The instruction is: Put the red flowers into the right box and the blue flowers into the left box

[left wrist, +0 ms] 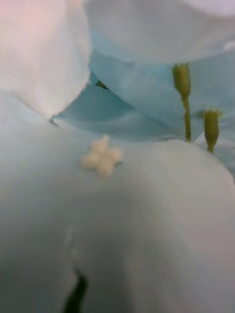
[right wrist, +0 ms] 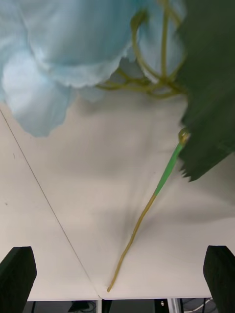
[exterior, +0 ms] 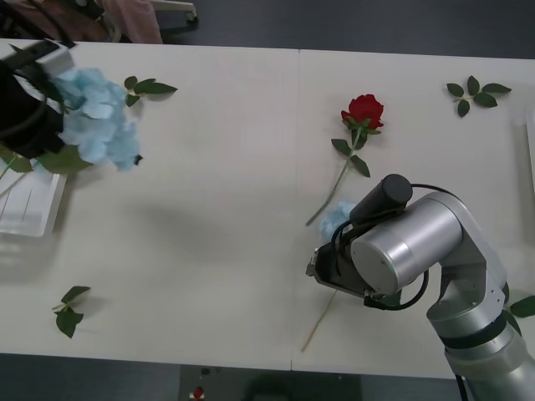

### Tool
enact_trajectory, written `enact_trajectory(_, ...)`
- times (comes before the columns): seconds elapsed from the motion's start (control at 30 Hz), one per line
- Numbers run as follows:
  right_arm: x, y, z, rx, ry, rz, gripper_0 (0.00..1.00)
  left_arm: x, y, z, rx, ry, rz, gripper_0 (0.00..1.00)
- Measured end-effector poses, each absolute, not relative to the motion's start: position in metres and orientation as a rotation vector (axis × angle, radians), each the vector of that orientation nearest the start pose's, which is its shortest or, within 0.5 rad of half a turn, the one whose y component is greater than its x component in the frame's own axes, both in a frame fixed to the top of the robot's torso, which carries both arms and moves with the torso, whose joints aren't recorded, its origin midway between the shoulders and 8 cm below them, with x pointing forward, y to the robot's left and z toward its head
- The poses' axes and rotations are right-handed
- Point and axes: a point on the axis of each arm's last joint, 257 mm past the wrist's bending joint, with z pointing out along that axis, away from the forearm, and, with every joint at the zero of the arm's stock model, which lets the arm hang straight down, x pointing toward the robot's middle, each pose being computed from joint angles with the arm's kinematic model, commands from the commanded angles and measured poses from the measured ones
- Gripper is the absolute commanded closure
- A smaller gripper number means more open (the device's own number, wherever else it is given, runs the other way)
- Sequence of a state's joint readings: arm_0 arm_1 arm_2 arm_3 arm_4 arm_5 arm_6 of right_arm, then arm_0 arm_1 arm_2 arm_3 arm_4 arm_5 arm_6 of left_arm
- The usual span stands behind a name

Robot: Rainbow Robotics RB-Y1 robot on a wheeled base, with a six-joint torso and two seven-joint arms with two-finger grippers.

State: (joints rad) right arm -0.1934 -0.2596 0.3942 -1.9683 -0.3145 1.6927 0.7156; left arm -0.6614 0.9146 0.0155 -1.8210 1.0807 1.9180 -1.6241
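Note:
A pale blue flower [exterior: 99, 117] hangs above the table at the far left, held by my left gripper [exterior: 48, 117]; its petals [left wrist: 117, 205] press against the left wrist camera. Just below it lies the left box [exterior: 29, 209], a white slotted tray. A second blue flower [exterior: 337, 215] lies mid-table, its bloom [right wrist: 63, 49], dark leaf [right wrist: 210, 98] and thin stem [right wrist: 147, 215] right under my right gripper [right wrist: 117, 279], which is open and apart from it. A red flower [exterior: 362, 110] lies farther back. A thin pale rim of the right box [exterior: 531, 138] shows at the right edge.
Loose green leaf sprigs lie at the back left [exterior: 149, 86], back right [exterior: 475, 92] and front left [exterior: 68, 311]. A seam [exterior: 297, 209] runs across the white table. The right arm's silver elbow [exterior: 410, 242] hangs over the front right area.

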Motion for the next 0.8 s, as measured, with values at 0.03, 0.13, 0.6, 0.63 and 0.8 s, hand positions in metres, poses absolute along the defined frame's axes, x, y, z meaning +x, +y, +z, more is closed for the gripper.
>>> enact_trajectory(0.03, 0.362, -0.112, -0.342, 0.407, 2.839, 0.272, 0.0, 0.45, 0.332, -0.089, 0.719, 2.622, 0.005, 1.0)
enact_trajectory(0.13, 0.36, -0.107, -0.349, 0.417, 2.847, 0.281, 0.0, 0.45, 0.412, -0.082, 0.737, 2.609, 0.148, 1.0)
enact_trajectory(0.6, 0.373, -0.115, -0.371, 0.461, 2.826, 0.265, 0.0, 0.441, 0.627, -0.128, 0.56, 2.702, 0.614, 1.0)
enact_trajectory(0.63, 0.374, -0.115, -0.373, 0.463, 2.824, 0.267, 0.0, 0.444, 0.634, -0.13, 0.538, 2.689, 0.627, 0.99)
enact_trajectory(0.8, 0.377, -0.118, -0.38, 0.476, 2.819, 0.257, 0.0, 0.451, 0.65, -0.135, 0.493, 2.657, 0.656, 0.63)
